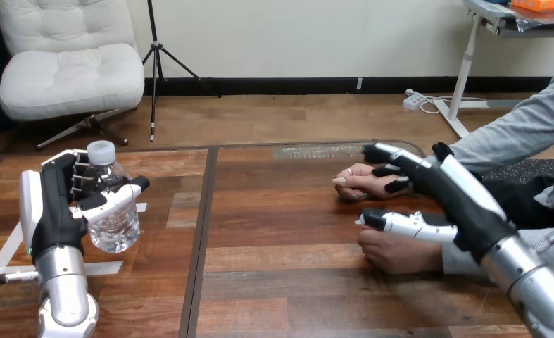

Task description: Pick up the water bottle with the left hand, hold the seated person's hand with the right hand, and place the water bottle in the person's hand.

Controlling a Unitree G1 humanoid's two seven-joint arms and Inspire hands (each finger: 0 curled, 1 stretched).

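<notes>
**Bottle gripped on the left, right hand reaching over the person's hands**

The left hand point(52, 211) stands upright at the left of the table point(281, 267), its silver forearm rising from the bottom edge. Its fingers and thumb are wrapped round the water bottle point(112, 229), clasping it about the shoulder and upper body. The bottle is upright, clear, with a pale cap point(101, 151) showing above the fingers. Whether its base touches the wood or hangs just above it is hard to tell.

The right hand point(457, 197) comes in from the lower right and slants up to the left. Its fingers point(383, 153) are stretched out, not clenched, and lie over the person's farther hand point(358, 184). Its thumb point(400, 224) sticks out to the left, just above the person's nearer hand point(397, 253). No curl round either hand is visible.

Both of the person's hands rest on the table at the right, well apart from the bottle. Strips of white tape point(10, 250) lie on the wood near the left hand.

The right hand covers the farther hand's wrist, so contact there cannot be made out.
</notes>
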